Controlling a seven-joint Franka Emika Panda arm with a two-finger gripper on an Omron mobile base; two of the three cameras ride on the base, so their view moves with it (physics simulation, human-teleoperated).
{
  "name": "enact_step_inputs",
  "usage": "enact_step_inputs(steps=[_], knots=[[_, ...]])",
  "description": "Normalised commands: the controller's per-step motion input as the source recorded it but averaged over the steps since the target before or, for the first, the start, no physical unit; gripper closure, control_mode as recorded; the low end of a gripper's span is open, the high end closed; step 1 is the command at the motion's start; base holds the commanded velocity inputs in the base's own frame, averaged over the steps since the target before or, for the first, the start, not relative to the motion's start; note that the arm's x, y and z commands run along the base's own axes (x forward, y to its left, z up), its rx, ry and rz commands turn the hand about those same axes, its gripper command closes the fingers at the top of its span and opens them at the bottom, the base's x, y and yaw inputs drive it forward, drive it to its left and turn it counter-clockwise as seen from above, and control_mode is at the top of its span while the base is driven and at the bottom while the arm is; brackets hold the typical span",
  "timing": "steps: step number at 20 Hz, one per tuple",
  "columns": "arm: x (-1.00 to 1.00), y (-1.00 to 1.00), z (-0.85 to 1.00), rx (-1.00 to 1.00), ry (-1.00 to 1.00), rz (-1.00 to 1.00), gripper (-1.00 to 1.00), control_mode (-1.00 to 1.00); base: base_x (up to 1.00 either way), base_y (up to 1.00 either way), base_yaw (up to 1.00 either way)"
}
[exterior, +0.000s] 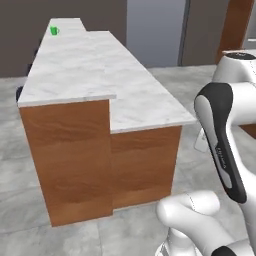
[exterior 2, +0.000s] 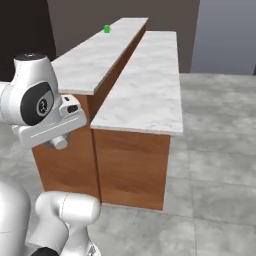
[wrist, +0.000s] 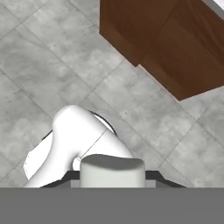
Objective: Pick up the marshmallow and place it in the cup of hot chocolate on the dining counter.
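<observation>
The green cup (exterior 2: 106, 29) stands far along the dining counter (exterior 2: 95, 60).

My arm (exterior: 225, 150) has a glossy white shell with rounded, thick links. A long dark grey band with small pale lettering runs along one link. My wrist joint (exterior 2: 35, 102) carries a dark round cap with a small light mark. My base (exterior 2: 65, 220) is smooth white.

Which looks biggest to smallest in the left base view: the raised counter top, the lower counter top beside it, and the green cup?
1. Raised counter top and lower counter top: similar spread; the raised sits nearer the camera, so I won't rank them.
2. Green cup: smallest, a speck at the raised top's far end.
</observation>
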Motion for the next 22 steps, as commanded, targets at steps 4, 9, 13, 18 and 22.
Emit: enact_step_inputs(steps=[4, 9, 13, 18, 22], knots=[[0.0, 0.0, 0.0, 0.0, 0.0, 0.0, 1.0, 1.0, -0.21, 1.0, -0.35], [0.0, 0.0, 0.0, 0.0, 0.0, 0.0, 1.0, 1.0, -0.26, 1.0, -0.32], [0.0, 0.0, 0.0, 0.0, 0.0, 0.0, 1.0, 1.0, -0.27, 1.0, -0.29], [0.0, 0.0, 0.0, 0.0, 0.0, 0.0, 1.0, 1.0, -0.14, 1.0, -0.33], [0.0, 0.0, 0.0, 0.0, 0.0, 0.0, 1.0, 1.0, -0.17, 1.0, -0.3]])
